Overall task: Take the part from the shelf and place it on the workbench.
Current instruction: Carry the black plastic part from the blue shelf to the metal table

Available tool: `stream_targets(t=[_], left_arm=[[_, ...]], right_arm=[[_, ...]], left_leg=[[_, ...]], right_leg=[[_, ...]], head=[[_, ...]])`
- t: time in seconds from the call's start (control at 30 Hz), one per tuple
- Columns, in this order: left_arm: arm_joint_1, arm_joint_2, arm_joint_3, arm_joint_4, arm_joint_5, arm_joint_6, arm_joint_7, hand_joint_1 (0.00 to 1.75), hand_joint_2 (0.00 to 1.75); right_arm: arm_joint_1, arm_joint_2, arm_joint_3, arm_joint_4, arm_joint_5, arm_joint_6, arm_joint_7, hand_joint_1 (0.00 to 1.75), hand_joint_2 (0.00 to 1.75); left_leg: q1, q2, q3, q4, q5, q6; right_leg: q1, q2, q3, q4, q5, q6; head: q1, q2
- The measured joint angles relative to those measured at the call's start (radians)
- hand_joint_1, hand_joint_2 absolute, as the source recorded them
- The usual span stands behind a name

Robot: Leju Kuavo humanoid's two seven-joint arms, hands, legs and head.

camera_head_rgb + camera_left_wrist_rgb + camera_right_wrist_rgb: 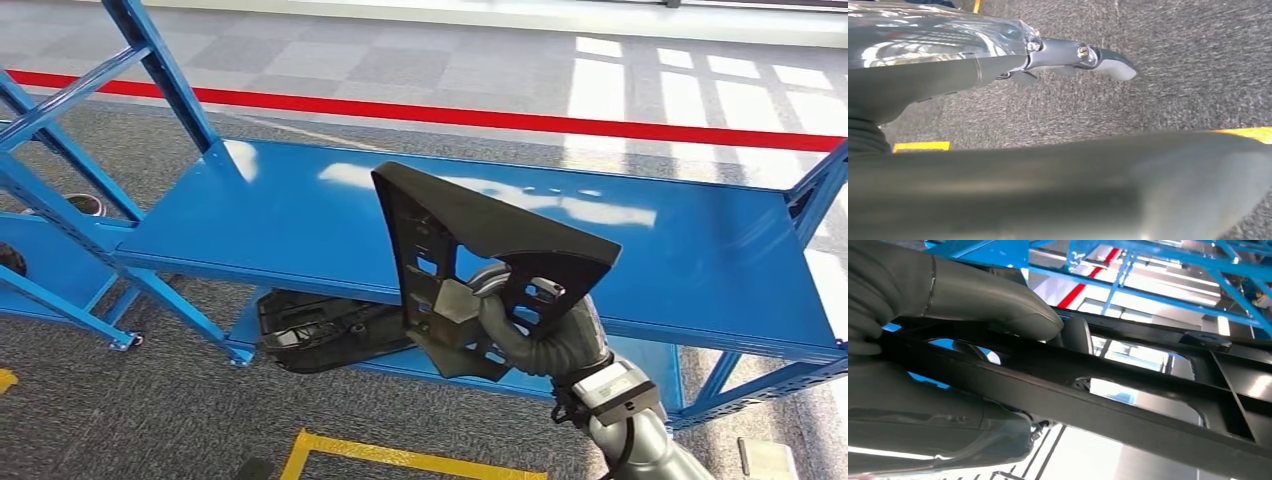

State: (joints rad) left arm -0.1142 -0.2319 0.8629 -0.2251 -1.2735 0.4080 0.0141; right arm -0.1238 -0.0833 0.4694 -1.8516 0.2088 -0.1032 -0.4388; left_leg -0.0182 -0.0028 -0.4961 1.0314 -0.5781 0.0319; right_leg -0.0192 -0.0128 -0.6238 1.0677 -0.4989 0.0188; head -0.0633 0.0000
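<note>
Black part (470,240) held up above the blue shelf (280,220), right hand (510,320) fingers (993,305) wrapped through its frame.

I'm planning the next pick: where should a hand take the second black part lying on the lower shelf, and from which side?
Probably by the edge of the second black part that juts past the lower shelf toward the robot. Come from the front, below the upper shelf, which covers the rest; it looks to lie flat.

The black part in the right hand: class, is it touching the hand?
Touching. In the right wrist view the fingers wrap over a bar of the black part; the head view shows the right hand gripping it.
</note>
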Motion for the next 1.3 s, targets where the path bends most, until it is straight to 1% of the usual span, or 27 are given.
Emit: stream_targets(t=[0.07,0.13,0.2,0.23,0.27,0.3,0.37,0.43,0.47,0.57,0.6,0.67,0.7,0.73,0.77,0.8,0.83,0.87,0.93,1.0,1.07,1.1,1.13,1.2,1.23,1.27,1.3], left_arm=[[-0.002,0.0,-0.001,0.0,-0.001,0.0,0.001,0.0,1.75],[-0.005,0.0,-0.001,0.0,-0.001,-0.001,0.001,0.0,1.75],[-0.005,-0.001,-0.002,0.0,-0.001,-0.003,0.002,0.0,1.75],[-0.005,-0.002,-0.002,0.0,-0.001,-0.004,0.002,0.0,1.75],[-0.005,-0.002,-0.002,0.0,-0.001,-0.004,0.002,0.0,1.75],[-0.005,-0.002,-0.002,0.0,-0.001,-0.004,0.002,0.0,1.75],[-0.006,-0.002,-0.002,0.0,-0.001,-0.005,0.003,0.0,1.75],[-0.006,-0.003,-0.003,0.0,-0.001,-0.005,0.003,0.0,1.75],[-0.007,-0.003,-0.003,0.0,-0.001,-0.005,0.003,0.0,1.75],[-0.006,-0.002,-0.003,0.0,-0.001,-0.005,0.004,0.0,1.75],[-0.006,-0.002,-0.003,0.0,-0.001,-0.005,0.004,0.0,1.75],[-0.006,-0.002,-0.003,0.0,-0.001,-0.005,0.004,0.0,1.75],[-0.006,-0.002,-0.003,0.0,-0.002,-0.005,0.005,0.0,1.75],[-0.006,-0.002,-0.003,0.0,-0.002,-0.005,0.005,0.0,1.75],[-0.006,-0.002,-0.003,0.0,-0.002,-0.004,0.007,0.0,1.75],[-0.006,-0.002,-0.003,0.0,-0.002,-0.004,0.008,0.0,1.75],[-0.006,-0.002,-0.003,0.0,-0.002,-0.002,0.01,0.0,1.75],[-0.007,-0.002,-0.004,0.0,-0.002,-0.001,0.011,0.0,1.75],[-0.01,-0.002,-0.005,0.0,-0.003,0.003,0.013,0.0,1.75],[-0.012,-0.002,-0.005,0.0,-0.003,0.01,0.014,0.0,1.75],[-0.013,-0.001,-0.005,0.0,-0.003,0.018,0.014,0.0,1.75],[-0.013,-0.001,-0.005,0.0,-0.003,0.023,0.014,0.0,1.75],[-0.014,-0.001,-0.005,0.0,-0.004,0.027,0.014,0.0,1.75],[-0.015,-0.001,-0.007,0.0,-0.01,0.033,0.014,0.0,1.75],[-0.015,-0.001,-0.008,0.0,-0.014,0.034,0.014,0.0,1.75],[-0.015,-0.001,-0.01,0.0,-0.017,0.035,0.015,0.0,1.75],[-0.016,-0.001,-0.012,0.0,-0.018,0.035,0.016,0.0,1.75]], right_arm=[[-0.002,0.001,0.0,0.0,0.0,-0.001,0.0,1.75,1.75],[-0.003,0.001,0.0,0.002,0.0,-0.002,0.002,1.75,1.75],[-0.004,0.001,0.0,0.006,0.0,-0.002,0.004,1.75,1.75],[-0.004,0.001,0.0,0.008,0.0,-0.002,0.005,1.75,1.75],[-0.004,0.001,0.0,0.011,0.0,-0.002,0.005,1.75,1.75],[-0.004,0.001,0.0,0.013,0.0,-0.002,0.005,1.75,1.75],[-0.005,0.001,0.0,0.015,0.0,-0.003,0.005,1.75,1.75],[-0.007,0.001,0.0,0.015,0.0,-0.004,0.005,1.75,1.75],[-0.008,0.002,0.0,0.015,0.0,-0.005,0.005,1.75,1.75],[-0.01,0.003,0.0,0.016,0.0,-0.01,0.005,1.75,1.75],[-0.01,0.004,0.0,0.016,0.0,-0.012,0.005,1.75,1.75],[-0.011,0.006,0.0,0.016,0.0,-0.018,0.006,1.75,1.75],[-0.011,0.006,0.0,0.016,0.0,-0.021,0.005,1.75,1.75],[-0.01,0.007,0.0,0.017,0.001,-0.023,0.005,1.75,1.75],[-0.009,0.007,0.0,0.017,0.003,-0.027,0.005,1.75,1.75],[-0.008,0.007,0.0,0.017,0.007,-0.032,0.005,1.75,1.75],[-0.007,0.007,0.0,0.017,0.012,-0.037,0.005,1.75,1.75],[-0.006,0.008,0.0,0.017,0.018,-0.042,0.005,1.75,1.75],[-0.006,0.01,0.0,0.017,0.025,-0.051,0.005,1.75,1.75],[-0.005,0.013,0.0,0.017,0.029,-0.059,0.005,1.75,1.75],[-0.004,0.015,0.0,0.018,0.03,-0.063,0.005,1.75,1.75],[-0.003,0.016,0.0,0.018,0.03,-0.065,0.005,1.75,1.75],[-0.002,0.016,0.0,0.02,0.03,-0.067,0.005,1.75,1.75],[0.0,0.016,-0.001,0.024,0.03,-0.072,0.005,1.75,1.75],[0.002,0.016,-0.001,0.027,0.029,-0.075,0.005,1.75,1.75],[0.004,0.016,-0.002,0.029,0.028,-0.078,0.005,1.75,1.75],[0.006,0.016,-0.003,0.032,0.027,-0.082,0.005,1.75,1.75]], left_leg=[[0.005,0.003,-0.006,-0.013,0.015,0.003],[0.012,0.007,-0.021,-0.023,0.034,0.007],[0.011,0.01,-0.043,-0.021,0.049,0.011],[0.01,0.011,-0.053,-0.02,0.056,0.011],[0.01,0.012,-0.063,-0.018,0.062,0.011],[0.01,0.013,-0.073,-0.014,0.067,0.01],[0.01,0.013,-0.089,-0.003,0.073,0.006],[0.008,0.012,-0.102,0.01,0.079,-0.001],[0.006,0.012,-0.106,0.013,0.083,-0.005],[0.006,0.01,-0.119,0.022,0.086,-0.021],[0.008,0.008,-0.127,0.038,0.063,-0.027],[0.014,0.007,-0.152,0.122,-0.02,-0.04],[0.017,0.007,-0.166,0.182,-0.062,-0.046],[0.02,0.007,-0.174,0.235,-0.088,-0.05],[0.022,0.007,-0.172,0.266,-0.092,-0.052],[0.023,0.007,-0.154,0.262,-0.077,-0.052],[0.023,0.007,-0.12,0.223,-0.05,-0.049],[0.022,0.006,-0.073,0.159,-0.023,-0.044],[0.017,0.004,0.014,0.022,-0.002,-0.032],[0.01,0.002,0.045,-0.038,-0.005,-0.023],[0.009,0.005,0.035,-0.048,0.008,-0.015],[0.011,0.008,0.026,-0.051,0.019,-0.009],[0.014,0.011,0.014,-0.054,0.031,-0.003],[0.015,0.014,-0.017,-0.054,0.055,0.005],[0.014,0.015,-0.033,-0.053,0.067,0.007],[0.013,0.016,-0.048,-0.05,0.078,0.007],[0.013,0.016,-0.065,-0.047,0.088,0.006]], right_leg=[[-0.001,0.002,-0.007,0.006,-0.009,0.012],[0.001,0.006,-0.028,0.061,-0.071,0.018],[0.002,0.007,-0.055,0.174,-0.153,0.021],[0.002,0.007,-0.061,0.221,-0.173,0.023],[0.002,0.007,-0.054,0.243,-0.174,0.025],[0.002,0.007,-0.031,0.228,-0.155,0.026],[0.002,0.007,0.057,0.104,-0.107,0.025],[0.004,0.008,0.125,-0.009,-0.09,0.017],[0.006,0.009,0.134,-0.031,-0.094,0.013],[0.004,0.008,0.12,-0.037,-0.081,-0.007],[0.002,0.007,0.112,-0.038,-0.074,-0.018],[0.0,0.003,0.089,-0.038,-0.056,-0.033],[0.001,0.001,0.076,-0.037,-0.047,-0.036],[0.001,0.0,0.063,-0.036,-0.038,-0.036],[0.002,-0.002,0.051,-0.034,-0.03,-0.035],[0.002,-0.003,0.039,-0.031,-0.022,-0.033],[0.003,-0.003,0.028,-0.03,-0.015,-0.031],[0.003,-0.003,0.02,-0.029,-0.008,-0.029],[0.005,-0.003,0.008,-0.027,0.008,-0.021],[0.003,-0.004,0.0,-0.03,0.025,-0.009],[0.001,-0.002,-0.01,-0.027,0.034,0.004],[0.002,0.0,-0.019,-0.013,0.015,0.008],[0.003,0.002,-0.032,0.018,-0.022,0.011],[0.004,0.006,-0.058,0.126,-0.127,0.011],[0.004,0.007,-0.066,0.187,-0.161,0.012],[0.004,0.007,-0.066,0.231,-0.169,0.014],[0.004,0.007,-0.053,0.247,-0.152,0.016]], head=[[0.0,0.0],[0.001,0.0],[0.001,0.0],[0.001,0.0],[0.001,0.0],[0.001,0.0],[0.001,0.0],[0.001,0.0],[0.001,0.0],[0.001,0.0],[0.0,0.0],[-0.001,0.0],[-0.001,0.0],[-0.001,0.0],[-0.001,0.0],[-0.001,0.0],[-0.001,0.0],[-0.001,0.0],[-0.001,0.0],[-0.001,0.0],[-0.001,0.0],[0.0,0.0],[0.0,0.0],[0.001,0.0],[0.001,0.0],[0.001,0.0],[0.001,0.0]])
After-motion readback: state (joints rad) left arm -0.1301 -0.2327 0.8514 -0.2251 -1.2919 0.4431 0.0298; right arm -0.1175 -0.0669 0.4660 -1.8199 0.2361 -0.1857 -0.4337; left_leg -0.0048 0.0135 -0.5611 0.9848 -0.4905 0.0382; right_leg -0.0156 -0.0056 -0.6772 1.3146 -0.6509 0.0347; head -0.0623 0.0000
